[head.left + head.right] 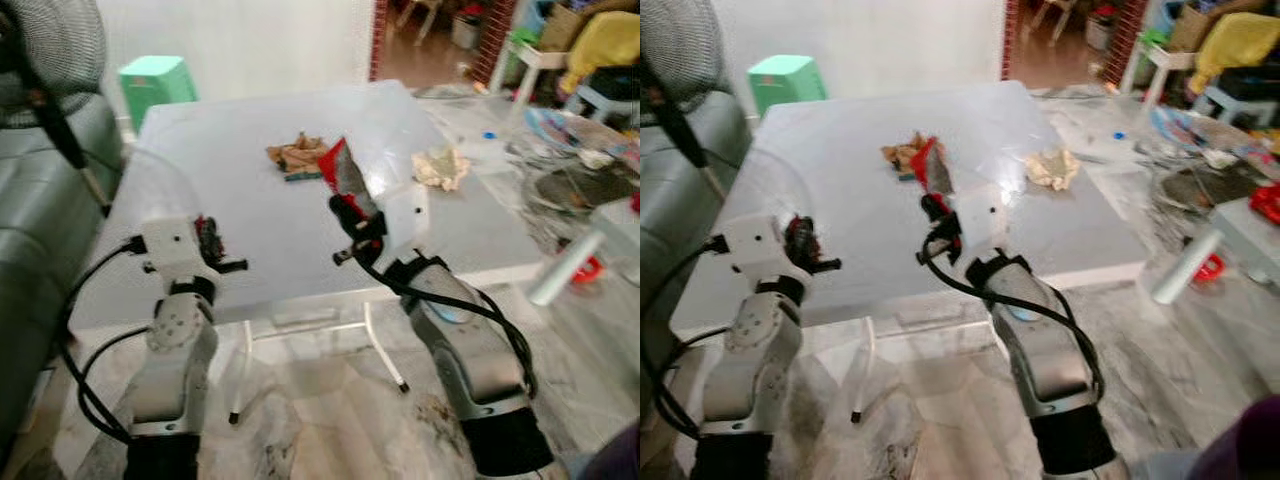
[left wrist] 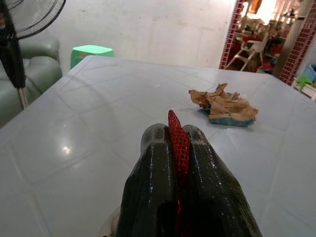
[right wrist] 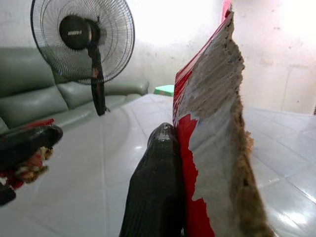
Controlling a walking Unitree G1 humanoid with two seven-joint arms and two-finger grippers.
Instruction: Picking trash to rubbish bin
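Observation:
My right gripper [image 1: 352,205] is shut on a torn red and silver wrapper [image 1: 345,172] and holds it upright above the middle of the white table [image 1: 250,215]; the wrapper [image 3: 212,128] rises beside one finger in the right wrist view. Over the table's near left part, my left gripper [image 1: 212,243] is shut on a piece of red mesh trash [image 2: 178,143]. A crumpled brown paper with a blue strip [image 1: 298,156] lies further back on the table. A crumpled cream tissue [image 1: 441,167] rests near the right edge.
A grey-green sofa [image 1: 30,250] and a standing fan [image 3: 89,42] are on the left. A green stool [image 1: 156,80] stands behind the table. Cluttered items and a low table [image 1: 590,170] crowd the right side. Marbled floor lies in front.

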